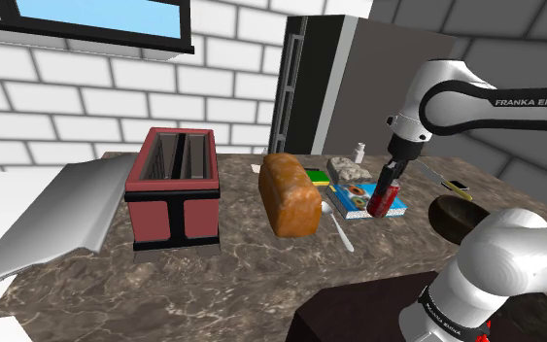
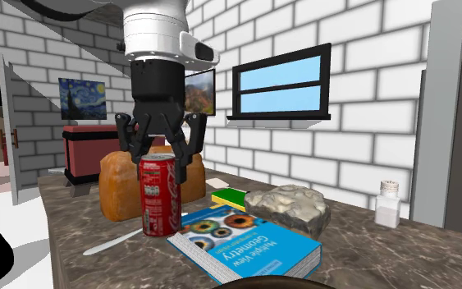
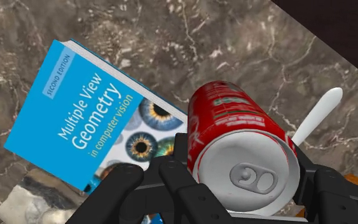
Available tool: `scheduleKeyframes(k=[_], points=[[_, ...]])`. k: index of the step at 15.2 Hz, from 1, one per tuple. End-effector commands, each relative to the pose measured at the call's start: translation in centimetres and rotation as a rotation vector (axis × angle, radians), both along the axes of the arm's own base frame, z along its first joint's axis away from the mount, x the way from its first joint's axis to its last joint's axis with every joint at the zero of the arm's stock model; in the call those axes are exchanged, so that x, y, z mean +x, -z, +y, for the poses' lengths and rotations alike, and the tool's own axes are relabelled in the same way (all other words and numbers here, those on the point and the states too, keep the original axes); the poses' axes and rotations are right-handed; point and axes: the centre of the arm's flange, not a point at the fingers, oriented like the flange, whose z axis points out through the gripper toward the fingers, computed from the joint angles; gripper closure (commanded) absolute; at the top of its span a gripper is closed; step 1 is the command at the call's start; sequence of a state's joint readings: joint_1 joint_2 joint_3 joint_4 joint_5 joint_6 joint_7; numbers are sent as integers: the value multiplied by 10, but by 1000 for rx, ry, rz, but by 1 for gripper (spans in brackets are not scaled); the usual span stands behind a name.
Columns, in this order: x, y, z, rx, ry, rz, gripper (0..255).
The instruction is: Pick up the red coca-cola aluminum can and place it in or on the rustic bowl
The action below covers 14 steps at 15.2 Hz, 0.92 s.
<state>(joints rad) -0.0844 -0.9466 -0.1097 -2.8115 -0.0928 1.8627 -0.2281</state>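
A red Coca-Cola can (image 2: 159, 195) stands upright by the near corner of a blue book (image 2: 249, 242), its base at or just above the marbled counter. My black gripper (image 2: 160, 156) comes straight down on it, shut around its upper part. In the wrist view the can (image 3: 234, 137) sits between the fingers (image 3: 174, 184), silver top toward the camera. In the shoulder view the gripper (image 1: 389, 183) and can (image 1: 384, 201) are at the counter's right side. The dark bowl (image 1: 451, 216) sits just right of them, partly hidden by my arm.
A red toaster (image 1: 172, 189), a bread loaf (image 1: 290, 192) and a white spoon (image 1: 340, 229) lie left of the can in the shoulder view. Behind the book are a green-yellow sponge (image 1: 318, 177), a grey lump (image 2: 290, 207) and a salt shaker (image 2: 387, 204). A tall grey cabinet (image 1: 358, 87) stands behind.
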Motion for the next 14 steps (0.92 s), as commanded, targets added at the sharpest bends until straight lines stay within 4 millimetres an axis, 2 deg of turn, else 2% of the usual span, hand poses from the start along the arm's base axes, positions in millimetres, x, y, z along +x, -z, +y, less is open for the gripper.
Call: scheduleKeyframes(k=[1, 14], points=[[-1, -12, 0, 0, 0, 0, 255], [-1, -81, 0, 0, 0, 0, 255]])
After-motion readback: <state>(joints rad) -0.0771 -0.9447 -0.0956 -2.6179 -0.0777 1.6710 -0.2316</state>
